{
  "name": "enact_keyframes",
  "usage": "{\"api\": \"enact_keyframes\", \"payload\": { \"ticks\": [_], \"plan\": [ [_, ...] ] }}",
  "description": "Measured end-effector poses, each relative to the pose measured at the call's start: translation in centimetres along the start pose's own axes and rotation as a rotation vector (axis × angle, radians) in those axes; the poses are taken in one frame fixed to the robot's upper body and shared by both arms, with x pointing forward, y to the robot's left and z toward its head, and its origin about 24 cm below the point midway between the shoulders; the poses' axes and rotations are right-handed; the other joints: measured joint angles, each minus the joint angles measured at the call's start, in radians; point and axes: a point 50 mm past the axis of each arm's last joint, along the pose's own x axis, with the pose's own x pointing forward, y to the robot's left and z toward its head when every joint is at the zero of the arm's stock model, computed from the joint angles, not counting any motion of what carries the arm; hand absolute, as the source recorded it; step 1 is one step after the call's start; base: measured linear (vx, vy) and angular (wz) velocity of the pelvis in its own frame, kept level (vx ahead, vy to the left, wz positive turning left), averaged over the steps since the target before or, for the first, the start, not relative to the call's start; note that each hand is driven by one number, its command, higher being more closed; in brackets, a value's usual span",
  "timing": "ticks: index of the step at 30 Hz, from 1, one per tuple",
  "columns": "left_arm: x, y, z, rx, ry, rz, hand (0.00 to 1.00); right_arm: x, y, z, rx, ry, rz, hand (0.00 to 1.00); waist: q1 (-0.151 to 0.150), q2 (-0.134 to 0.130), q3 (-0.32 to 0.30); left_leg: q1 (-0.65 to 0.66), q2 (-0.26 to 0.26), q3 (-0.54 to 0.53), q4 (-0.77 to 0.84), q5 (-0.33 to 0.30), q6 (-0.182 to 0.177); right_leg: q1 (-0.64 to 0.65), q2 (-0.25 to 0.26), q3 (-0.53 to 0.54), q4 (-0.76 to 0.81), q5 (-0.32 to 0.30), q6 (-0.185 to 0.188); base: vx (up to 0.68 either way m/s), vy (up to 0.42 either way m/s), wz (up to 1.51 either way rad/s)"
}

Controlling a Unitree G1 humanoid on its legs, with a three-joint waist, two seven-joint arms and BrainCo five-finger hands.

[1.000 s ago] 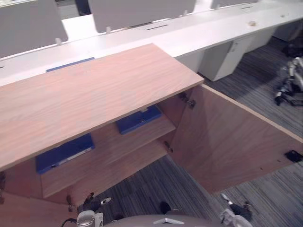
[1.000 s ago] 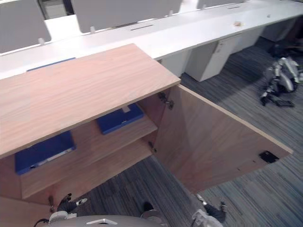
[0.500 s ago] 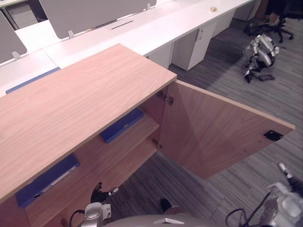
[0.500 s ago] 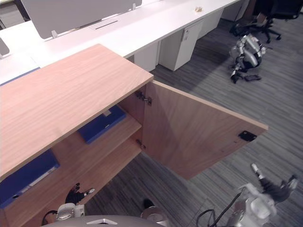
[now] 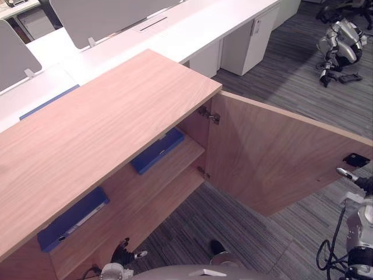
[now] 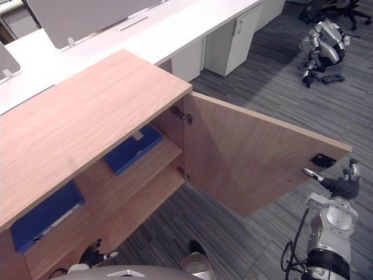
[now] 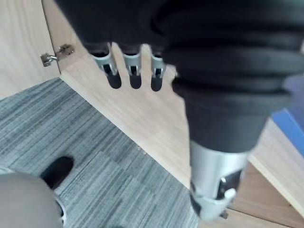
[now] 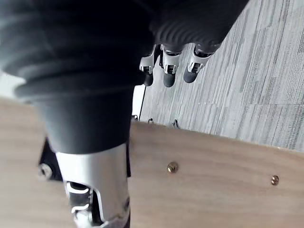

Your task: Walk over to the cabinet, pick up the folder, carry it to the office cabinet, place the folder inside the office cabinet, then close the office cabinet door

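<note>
The wooden office cabinet [image 5: 105, 128] stands before me with its right door [image 5: 280, 157] swung wide open. Two blue folders lie flat on its upper shelf, one near the hinge side [image 5: 157, 150] and one further left [image 5: 73, 219]. My right hand [image 6: 341, 185] hovers open at the door's outer edge, just below the black latch plate [image 6: 323, 160]; its fingers [image 8: 168, 69] are spread and hold nothing. Low in front of the lower shelf, my left hand [image 5: 125, 256] is open and empty, its fingers [image 7: 134, 66] straight.
A long white desk [image 5: 192, 35] with grey dividers runs behind the cabinet, with a white pedestal unit [image 5: 250, 41] under it. Another robot [image 5: 341, 49] lies on the grey carpet at the far right. A blue item [image 5: 49, 100] rests on the desk.
The camera has shifted. My right hand has risen from the lower right up to the door's outer edge by the latch. The left hand stays low.
</note>
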Motion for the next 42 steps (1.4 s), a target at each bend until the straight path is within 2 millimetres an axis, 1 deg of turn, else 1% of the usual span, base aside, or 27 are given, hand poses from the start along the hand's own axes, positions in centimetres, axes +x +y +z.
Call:
{"api": "enact_keyframes", "payload": {
  "ticks": [2,6,8,9,12,15,18,19,20,21,22,25,26,28,29,30,32,33,36,39,40,41,42],
  "plan": [
    [0.1,0.2,0.4,0.016,-0.013,0.002,0.0,0.1,1.0,0.1,-0.023,-0.003,0.041,0.0,-0.005,0.002,0.0,0.0,0.0,-0.023,0.0,-0.001,0.001,0.006,-0.003,-0.023,-0.004,0.001,0.0,0.02,-0.071,0.12],
    [0.2,-0.1,0.6,0.037,-0.027,-0.011,0.0,0.1,1.5,-0.3,-0.059,0.011,0.055,0.0,-0.009,0.006,0.001,-0.002,-0.004,-0.03,0.0,-0.004,0.006,0.01,-0.011,-0.03,-0.009,0.001,0.001,-0.01,-0.044,0.06],
    [0.2,-0.2,0.7,0.048,-0.029,-0.014,0.0,0.0,1.9,-0.5,-0.094,0.014,0.074,0.0,-0.023,0.009,0.002,-0.002,-0.008,-0.043,0.001,-0.004,0.007,0.015,-0.016,-0.042,-0.01,0.0,0.001,-0.05,-0.068,0.12],
    [0.2,-0.2,0.7,0.049,-0.029,-0.014,0.0,0.0,1.9,-0.5,-0.097,0.013,0.074,0.0,-0.023,0.009,0.002,-0.002,-0.008,-0.044,0.001,-0.004,0.007,0.016,-0.016,-0.043,-0.01,0.0,0.001,-0.05,-0.061,0.08],
    [0.2,-0.3,0.8,0.065,-0.033,-0.021,0.0,-0.4,2.3,-0.1,-0.114,-0.013,0.096,0.0,-0.025,0.007,0.013,-0.016,0.004,-0.047,0.061,-0.03,0.012,0.023,-0.02,-0.044,-0.012,0.001,0.001,-0.07,-0.078,0.0],
    [0.2,-0.3,0.7,0.069,-0.032,-0.02,0.0,-1.6,2.5,0.4,-0.148,-0.066,0.125,0.0,-0.027,0.008,0.013,-0.017,0.009,-0.047,0.061,-0.03,0.012,0.023,-0.016,-0.045,-0.029,0.007,0.0,-0.08,-0.095,-0.08],
    [0.2,-0.3,0.7,0.09,-0.032,-0.022,0.0,-4.0,3.8,-0.1,-0.107,-0.085,0.163,0.0,-0.034,-0.002,0.019,-0.017,0.015,-0.047,0.061,-0.028,0.012,0.023,-0.009,-0.045,-0.048,0.025,-0.003,-0.07,-0.092,-0.16],
    [0.2,-0.4,0.8,0.096,-0.035,-0.023,0.0,-4.4,3.9,-0.2,-0.109,-0.087,0.168,0.0,-0.034,-0.003,0.019,-0.017,0.015,-0.047,0.061,-0.028,0.012,0.023,-0.008,-0.045,-0.051,0.029,-0.003,-0.05,-0.078,-0.17],
    [0.3,-0.3,1.0,0.101,-0.04,-0.023,0.0,-5.2,4.2,-0.4,-0.103,-0.088,0.179,0.0,-0.037,-0.006,0.018,-0.017,0.017,-0.046,0.061,-0.028,0.012,0.023,-0.005,-0.044,-0.055,0.036,-0.002,-0.04,-0.071,-0.17],
    [0.4,-0.2,1.2,0.1,-0.043,-0.018,0.0,-6.4,4.7,-0.9,-0.074,-0.077,0.192,0.0,-0.04,-0.014,0.017,-0.014,0.021,-0.04,0.061,-0.027,0.012,0.023,0.0,-0.039,-0.055,0.044,-0.003,-0.03,-0.069,-0.16],
    [0.4,-0.2,1.2,0.1,-0.044,-0.017,0.0,-6.7,4.8,-1.0,-0.069,-0.074,0.196,0.0,-0.041,-0.016,0.017,-0.013,0.022,-0.039,0.061,-0.027,0.011,0.023,0.001,-0.038,-0.055,0.045,-0.003,-0.04,-0.069,-0.2],
    [0.5,0.0,1.3,0.098,-0.038,-0.01,0.0,-9.7,6.2,-2.3,-0.062,-0.035,0.263,0.0,-0.042,-0.054,0.015,-0.004,0.032,-0.017,0.062,-0.026,0.007,0.019,0.018,-0.009,-0.055,0.056,-0.009,-0.06,-0.079,-0.27],
    [0.6,0.0,1.4,0.1,-0.035,-0.011,0.0,-10.2,6.3,-2.6,-0.063,-0.025,0.277,0.0,-0.043,-0.06,0.013,-0.002,0.033,-0.017,0.062,-0.026,0.006,0.019,0.019,-0.006,-0.054,0.057,-0.01,-0.07,-0.078,-0.23],
    [0.8,0.0,1.5,0.108,-0.026,-0.011,0.0,-12.4,7.0,-3.4,-0.068,0.01,0.338,0.0,-0.042,-0.086,0.01,0.001,0.038,-0.017,0.07,-0.027,0.004,0.018,0.024,0.003,-0.052,0.061,-0.012,-0.08,-0.08,-0.18],
    [0.8,0.0,1.5,0.115,-0.026,-0.012,0.0,-13.0,7.2,-3.7,-0.077,0.019,0.359,0.0,-0.041,-0.097,0.01,0.0,0.04,-0.017,0.072,-0.03,-0.001,0.014,0.024,0.003,-0.051,0.062,-0.012,-0.1,-0.084,-0.16],
    [0.8,0.0,1.6,0.123,-0.025,-0.012,0.0,-13.5,7.3,-3.8,-0.09,0.021,0.372,0.0,-0.04,-0.103,0.009,-0.001,0.041,-0.017,0.074,-0.03,-0.001,0.012,0.024,0.0,-0.05,0.063,-0.014,-0.1,-0.082,-0.16],
    [1.0,0.0,1.9,0.127,-0.021,-0.013,0.0,-14.9,7.7,-4.2,-0.126,0.034,0.418,0.0,-0.03,-0.117,0.008,-0.001,0.039,-0.021,0.074,-0.03,-0.002,0.001,0.017,-0.034,-0.037,0.067,-0.023,-0.11,-0.08,-0.15],
    [1.1,0.0,1.9,0.128,-0.02,-0.011,0.0,-15.3,7.7,-4.2,-0.133,0.036,0.427,0.0,-0.029,-0.118,0.008,-0.001,0.039,-0.024,0.073,-0.03,-0.002,-0.001,0.014,-0.047,-0.033,0.067,-0.024,-0.1,-0.06,-0.08],
    [1.2,0.4,1.9,0.146,-0.013,0.017,0.0,-16.3,8.0,-4.7,-0.189,0.043,0.469,0.0,-0.024,-0.124,0.007,-0.007,0.026,-0.096,0.054,-0.018,0.001,-0.006,0.005,-0.089,-0.011,0.062,-0.018,-0.1,-0.047,0.02],
    [1.3,1.0,2.2,0.163,-0.01,0.047,0.0,-17.3,8.0,-5.3,-0.211,0.074,0.496,0.0,-0.014,-0.141,0.007,-0.01,0.022,-0.166,0.016,0.014,0.007,-0.008,0.006,-0.14,-0.01,0.06,-0.016,-0.06,-0.05,0.24],
    [1.4,1.2,2.4,0.157,-0.012,0.055,0.0,-17.6,7.7,-5.6,-0.223,0.092,0.5,0.0,-0.006,-0.147,0.008,-0.012,0.022,-0.195,-0.005,0.034,0.007,-0.008,0.008,-0.161,-0.011,0.059,-0.015,-0.06,-0.047,0.42],
    [1.5,1.4,2.5,0.151,-0.012,0.067,0.0,-17.9,7.5,-6.0,-0.244,0.113,0.505,0.0,-0.001,-0.157,0.008,-0.022,0.026,-0.227,-0.007,0.042,0.005,-0.008,0.012,-0.172,-0.011,0.056,-0.015,-0.06,-0.047,0.42],
    [1.5,1.5,2.5,0.152,-0.01,0.074,0.0,-18.0,7.5,-6.1,-0.255,0.12,0.509,0.0,0.001,-0.161,0.007,-0.028,0.027,-0.245,-0.007,0.048,0.005,-0.008,0.015,-0.181,-0.01,0.052,-0.015,-0.07,-0.062,0.42]
  ]
}}
